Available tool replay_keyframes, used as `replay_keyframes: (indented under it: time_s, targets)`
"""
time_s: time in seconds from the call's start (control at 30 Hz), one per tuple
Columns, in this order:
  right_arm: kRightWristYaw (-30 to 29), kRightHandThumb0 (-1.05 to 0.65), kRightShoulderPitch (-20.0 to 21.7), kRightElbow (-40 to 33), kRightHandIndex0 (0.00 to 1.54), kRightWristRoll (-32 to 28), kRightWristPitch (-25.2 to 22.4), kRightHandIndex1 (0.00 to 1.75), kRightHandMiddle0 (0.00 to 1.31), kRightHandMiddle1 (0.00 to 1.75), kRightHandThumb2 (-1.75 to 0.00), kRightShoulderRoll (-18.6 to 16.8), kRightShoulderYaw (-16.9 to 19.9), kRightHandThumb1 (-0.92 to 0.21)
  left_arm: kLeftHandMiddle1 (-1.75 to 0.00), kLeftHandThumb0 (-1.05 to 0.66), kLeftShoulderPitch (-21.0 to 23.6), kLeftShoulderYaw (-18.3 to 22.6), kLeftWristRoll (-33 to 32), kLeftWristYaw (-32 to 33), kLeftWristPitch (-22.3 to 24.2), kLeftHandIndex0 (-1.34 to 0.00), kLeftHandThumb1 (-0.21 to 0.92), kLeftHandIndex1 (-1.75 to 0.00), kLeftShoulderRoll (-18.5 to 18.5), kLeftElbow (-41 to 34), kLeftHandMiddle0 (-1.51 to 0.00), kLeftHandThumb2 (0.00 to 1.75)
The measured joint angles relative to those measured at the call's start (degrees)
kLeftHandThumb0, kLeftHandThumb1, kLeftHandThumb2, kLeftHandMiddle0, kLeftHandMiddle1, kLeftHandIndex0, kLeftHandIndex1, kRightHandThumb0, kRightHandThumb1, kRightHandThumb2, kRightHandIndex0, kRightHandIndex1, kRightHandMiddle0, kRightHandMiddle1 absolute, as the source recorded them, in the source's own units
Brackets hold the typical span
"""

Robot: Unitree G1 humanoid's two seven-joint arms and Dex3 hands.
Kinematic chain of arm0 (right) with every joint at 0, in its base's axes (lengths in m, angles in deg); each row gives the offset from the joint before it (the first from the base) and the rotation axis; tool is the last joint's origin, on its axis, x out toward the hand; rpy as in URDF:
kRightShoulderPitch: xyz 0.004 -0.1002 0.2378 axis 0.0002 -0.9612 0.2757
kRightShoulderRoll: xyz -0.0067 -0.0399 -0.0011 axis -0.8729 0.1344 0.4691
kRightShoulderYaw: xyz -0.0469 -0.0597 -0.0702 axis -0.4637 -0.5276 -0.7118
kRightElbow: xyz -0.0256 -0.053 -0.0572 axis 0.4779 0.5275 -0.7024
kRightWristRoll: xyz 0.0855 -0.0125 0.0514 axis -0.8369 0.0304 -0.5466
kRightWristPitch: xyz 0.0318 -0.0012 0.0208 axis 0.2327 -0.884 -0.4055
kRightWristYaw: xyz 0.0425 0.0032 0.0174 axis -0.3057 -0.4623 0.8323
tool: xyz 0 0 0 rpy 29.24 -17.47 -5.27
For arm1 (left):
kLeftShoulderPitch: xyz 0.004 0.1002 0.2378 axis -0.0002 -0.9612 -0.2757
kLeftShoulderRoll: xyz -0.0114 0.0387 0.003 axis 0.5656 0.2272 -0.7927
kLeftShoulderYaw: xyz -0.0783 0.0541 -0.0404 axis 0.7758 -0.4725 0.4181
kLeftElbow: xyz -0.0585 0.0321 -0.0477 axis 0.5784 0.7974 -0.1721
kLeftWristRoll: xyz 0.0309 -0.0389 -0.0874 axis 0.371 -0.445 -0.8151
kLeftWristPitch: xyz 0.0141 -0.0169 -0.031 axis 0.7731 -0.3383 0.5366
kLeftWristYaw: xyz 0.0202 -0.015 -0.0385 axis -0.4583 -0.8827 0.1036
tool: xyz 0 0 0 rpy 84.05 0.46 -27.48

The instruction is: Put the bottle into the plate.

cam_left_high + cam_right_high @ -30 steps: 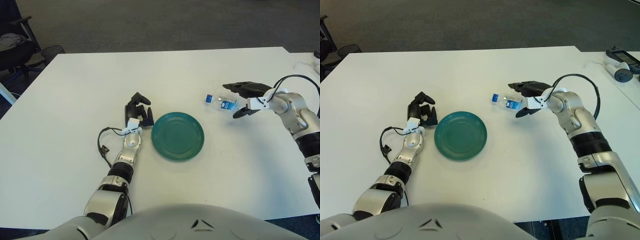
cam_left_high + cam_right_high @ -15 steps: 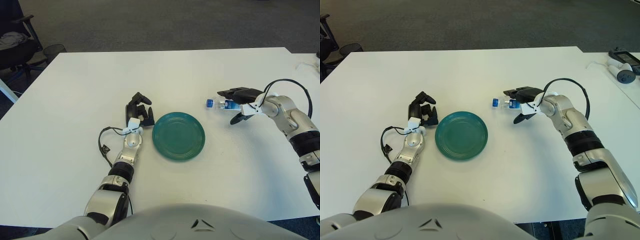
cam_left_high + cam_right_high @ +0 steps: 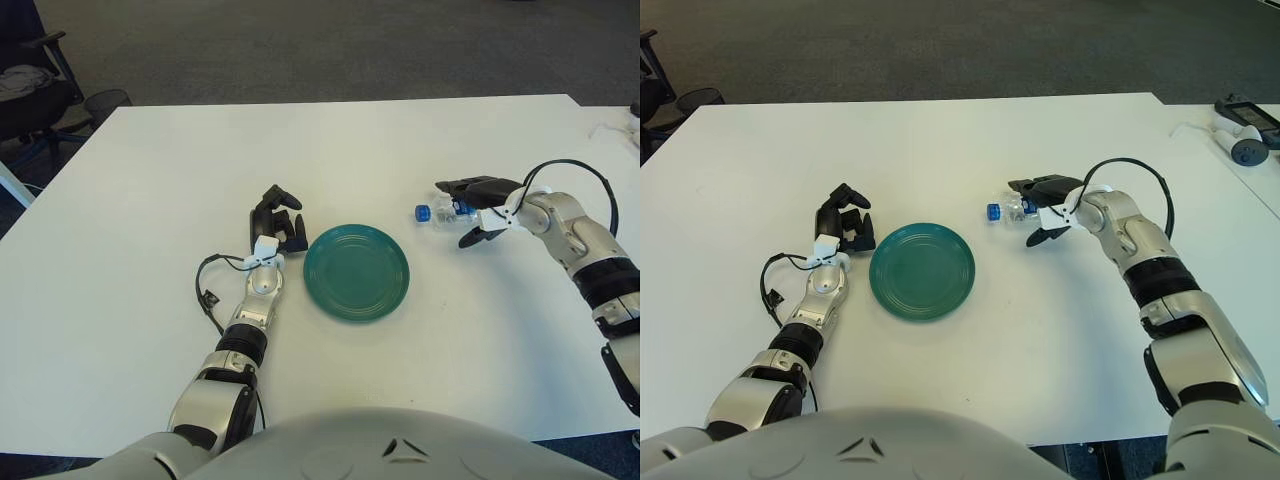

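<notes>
A small clear bottle [image 3: 440,211] with a blue cap and blue label lies on its side on the white table [image 3: 150,170], to the right of the round green plate [image 3: 356,272]. My right hand [image 3: 472,212] is at the bottle's base end. Its fingers [image 3: 470,186] reach over the bottle and the thumb [image 3: 470,238] sits on the near side, spread wider than the bottle. The cap end sticks out towards the plate. My left hand [image 3: 276,218] rests on the table just left of the plate, fingers curled, holding nothing.
A black cable [image 3: 205,290] loops on the table beside my left forearm. Grey devices [image 3: 1240,125] lie at the far right on a neighbouring table. A chair [image 3: 30,90] and a bin [image 3: 103,102] stand off the table's far left corner.
My right hand has moved left over the bottle and now brackets it. The bottle has turned slightly and lies a little nearer to me. The left hand has not moved.
</notes>
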Motion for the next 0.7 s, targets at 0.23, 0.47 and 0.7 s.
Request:
replay_keyframes:
  time_s: [0.23, 0.47, 0.7]
  targets:
    - [-2.4, -1.05, 1.5, 4.1, 0.0, -0.1, 1.2, 0.0, 0.0, 0.0, -0.26, -0.9, -0.5, -0.92, -1.75, -0.58, 0.0, 0.0, -0.2, -0.5, -0.3, -0.82, 0.06, -1.75, 0.1, 0.1, -1.34, 1.63]
    - [-5.3, -1.05, 2.5, 9.1, 0.0, -0.3, 1.8, 0.0, 0.01, 0.01, -0.26, -2.6, -0.6, -0.92, -1.75, -0.58, -0.1, 0.1, -0.4, -1.4, -0.8, -0.81, 0.08, -1.75, 0.1, 0.1, -1.34, 1.61]
    - [-6.5, -1.05, 4.2, 13.5, 0.0, -0.4, 1.6, 0.0, 0.01, 0.02, -0.3, -3.9, -0.6, -0.92, -1.75, -0.57, -0.1, 0.2, -0.4, -1.6, -0.7, -0.8, 0.08, -1.75, 0.2, 0.0, -1.33, 1.6]
